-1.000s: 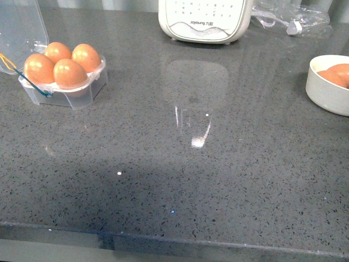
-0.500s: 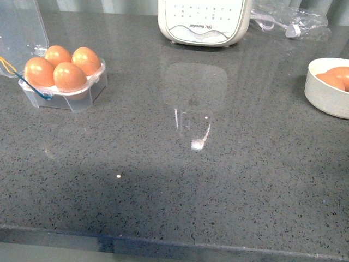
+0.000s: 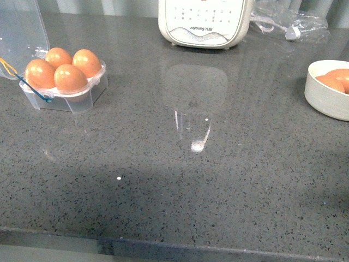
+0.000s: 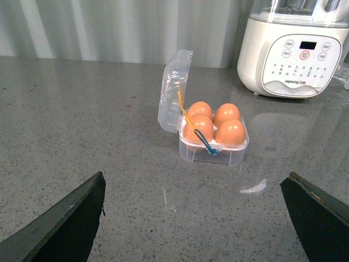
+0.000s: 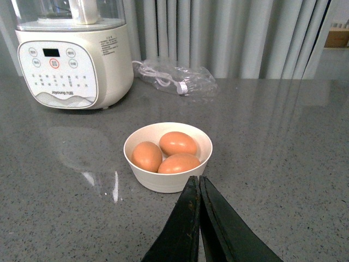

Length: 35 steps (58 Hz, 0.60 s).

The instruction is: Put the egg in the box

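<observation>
At the far left of your counter (image 3: 174, 180), the box (image 3: 71, 101) is sitting with its clear lid (image 3: 19, 27) standing open and four eggs (image 3: 70, 78) filling its cells. Your left gripper (image 4: 196, 176) is hanging spread wide, well back from the box. A white appliance (image 3: 204, 22) is standing at the rear centre, a bagged cable (image 3: 292, 22) lying to its right. At the right edge, a white bowl (image 5: 158, 183) is holding three eggs (image 5: 177, 143), and your right gripper (image 5: 198, 180) is hovering just before it, fingers pressed together.
</observation>
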Motion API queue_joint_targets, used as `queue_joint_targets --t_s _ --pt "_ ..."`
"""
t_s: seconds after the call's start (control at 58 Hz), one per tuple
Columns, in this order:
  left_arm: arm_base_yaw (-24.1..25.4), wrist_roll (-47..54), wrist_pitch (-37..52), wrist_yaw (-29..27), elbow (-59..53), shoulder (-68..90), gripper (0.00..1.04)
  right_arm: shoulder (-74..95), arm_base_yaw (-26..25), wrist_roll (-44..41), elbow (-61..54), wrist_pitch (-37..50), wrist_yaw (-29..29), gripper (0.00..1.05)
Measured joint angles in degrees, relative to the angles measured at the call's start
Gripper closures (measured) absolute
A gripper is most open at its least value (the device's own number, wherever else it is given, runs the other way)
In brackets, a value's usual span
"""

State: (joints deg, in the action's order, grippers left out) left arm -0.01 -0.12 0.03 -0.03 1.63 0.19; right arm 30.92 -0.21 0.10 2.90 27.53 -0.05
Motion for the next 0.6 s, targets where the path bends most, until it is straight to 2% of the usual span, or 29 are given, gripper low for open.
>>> queue_joint_targets --t_s 0.172,0.604 --pt "0.0 0.0 0.0 0.0 0.0 0.0 0.07 -3.8 0.04 0.0 -2.56 -0.59 0.0 1.02" --pt "0.0 0.0 0.0 0.0 0.0 -0.02 0.07 -13.9 0.04 0.0 -2.6 -10.45 0.0 1.02"
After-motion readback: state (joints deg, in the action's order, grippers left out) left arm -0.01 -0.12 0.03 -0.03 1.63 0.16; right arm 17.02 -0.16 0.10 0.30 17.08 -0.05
